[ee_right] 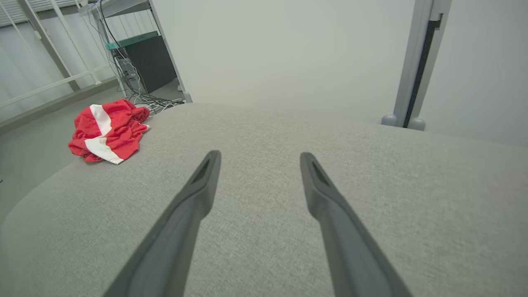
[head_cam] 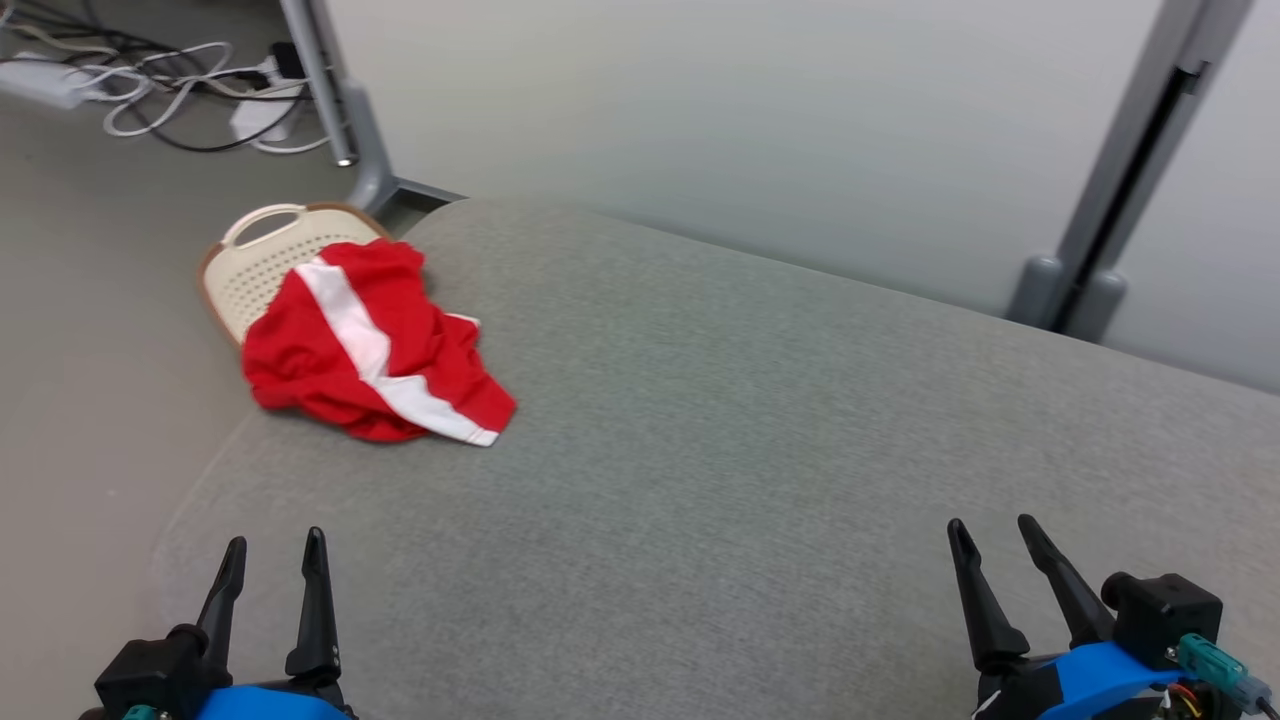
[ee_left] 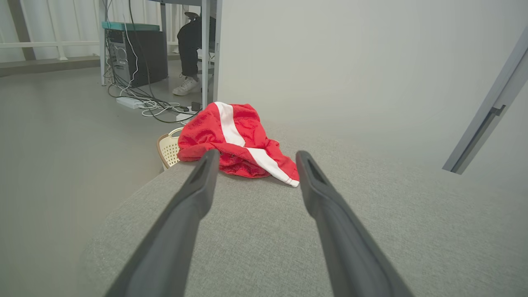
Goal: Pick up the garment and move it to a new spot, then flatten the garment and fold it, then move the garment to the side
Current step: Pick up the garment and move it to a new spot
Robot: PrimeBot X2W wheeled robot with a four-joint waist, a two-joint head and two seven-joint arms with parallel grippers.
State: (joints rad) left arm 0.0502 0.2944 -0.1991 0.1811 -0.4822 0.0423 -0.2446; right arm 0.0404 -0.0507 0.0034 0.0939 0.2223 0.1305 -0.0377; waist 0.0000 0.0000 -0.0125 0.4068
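Observation:
A crumpled red garment [head_cam: 375, 340] with white stripes lies bunched at the far left corner of the grey cushioned surface [head_cam: 740, 450], partly overhanging its edge. It is also in the left wrist view as the garment [ee_left: 237, 140] ahead of the fingers, and in the right wrist view as the garment [ee_right: 107, 130] far to the left. My left gripper [head_cam: 275, 545] stands open at the near left, well short of the garment, with nothing between its fingers. My right gripper [head_cam: 995, 528] stands open at the near right, over bare cushion.
A cream perforated basket [head_cam: 262, 262] stands on the floor just behind the garment, off the cushion's left edge. Cables and a power strip [head_cam: 180, 90] lie on the floor beyond. Grey partition posts [head_cam: 1120, 170] rise behind. A seated person's leg and shoe [ee_left: 187, 84] show under a desk.

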